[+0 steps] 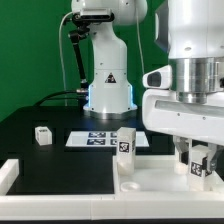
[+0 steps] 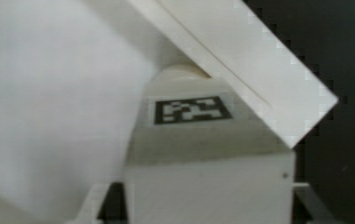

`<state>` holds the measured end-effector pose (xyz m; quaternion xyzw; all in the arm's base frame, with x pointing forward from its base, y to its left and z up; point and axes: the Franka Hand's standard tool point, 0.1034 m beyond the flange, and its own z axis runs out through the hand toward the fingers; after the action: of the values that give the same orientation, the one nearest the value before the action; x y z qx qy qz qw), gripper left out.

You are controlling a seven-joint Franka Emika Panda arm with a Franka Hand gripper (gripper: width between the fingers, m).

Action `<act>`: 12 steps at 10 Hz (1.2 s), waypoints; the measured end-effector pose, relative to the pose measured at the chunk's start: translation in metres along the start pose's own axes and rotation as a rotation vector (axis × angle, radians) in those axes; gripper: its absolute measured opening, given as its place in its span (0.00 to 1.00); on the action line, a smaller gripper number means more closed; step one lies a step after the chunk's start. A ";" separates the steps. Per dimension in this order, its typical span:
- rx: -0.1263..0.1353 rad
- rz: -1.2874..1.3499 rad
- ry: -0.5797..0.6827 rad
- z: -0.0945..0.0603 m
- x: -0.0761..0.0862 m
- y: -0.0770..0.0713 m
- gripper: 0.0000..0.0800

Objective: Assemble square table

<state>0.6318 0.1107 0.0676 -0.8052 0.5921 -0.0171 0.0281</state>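
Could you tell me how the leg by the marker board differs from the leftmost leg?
The leg by the marker board stands upright at the slab's far edge, tag facing the camera; the left leg sits alone on the black table. Both are white.

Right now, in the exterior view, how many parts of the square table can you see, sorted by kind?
White tagged legs: 3
White square tabletop: 1
Total: 4
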 end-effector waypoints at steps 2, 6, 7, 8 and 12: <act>0.013 0.406 -0.052 0.000 0.001 0.003 0.36; 0.008 0.565 -0.056 0.000 0.000 0.005 0.36; 0.008 0.566 -0.055 0.000 0.000 0.005 0.36; 0.010 0.510 -0.054 0.001 0.000 0.005 0.36; 0.012 -0.007 -0.014 0.001 -0.012 0.005 0.77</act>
<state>0.6233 0.1201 0.0665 -0.8071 0.5890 -0.0151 0.0371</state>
